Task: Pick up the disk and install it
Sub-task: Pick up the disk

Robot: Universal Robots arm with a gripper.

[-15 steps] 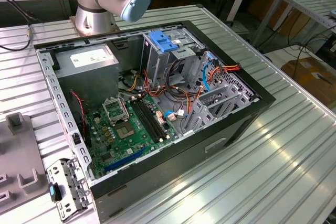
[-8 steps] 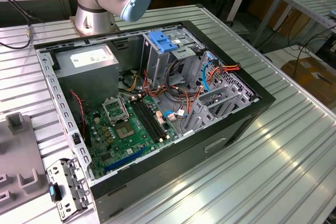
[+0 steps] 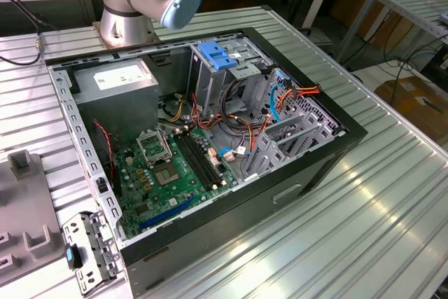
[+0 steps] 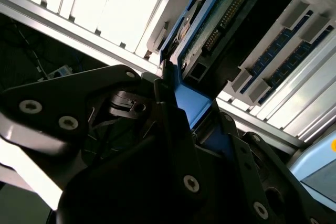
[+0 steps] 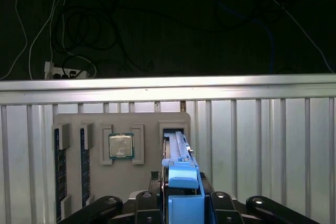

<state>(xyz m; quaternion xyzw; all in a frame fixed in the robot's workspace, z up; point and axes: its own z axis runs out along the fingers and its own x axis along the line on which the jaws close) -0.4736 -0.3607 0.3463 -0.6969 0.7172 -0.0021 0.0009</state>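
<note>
Gripper at the parts tray. The disk (image 5: 177,148) stands on edge in the end slot of the grey tray (image 5: 94,121), beside the tray's processor chip (image 5: 121,146) and on the far side of it from the two memory modules (image 5: 58,171). Its long axis runs along the slot, parallel to those modules, and a blue side rail forms the upper edge.

The gripper (image 5: 183,195) sits directly over the tray's slot and straddles the disk across its thin dimension. In the second wrist view the gripper (image 4: 191,95) is set narrow, with one finger (image 4: 167,85) flat against the blue rail and the other close on the opposite face, so it appears clamped on the disk (image 4: 207,24). No offset between the two is apparent, and the disk has not left the tray.

The open computer case (image 3: 294,180) lies well apart from the tray (image 3: 28,208), towards the exterior view's right.

Hidden or uncertain: the disk's lower part is sunk in the slot, its label faces cannot be seen edge-on, and the frame edge cuts the tray off in the exterior view.
</note>
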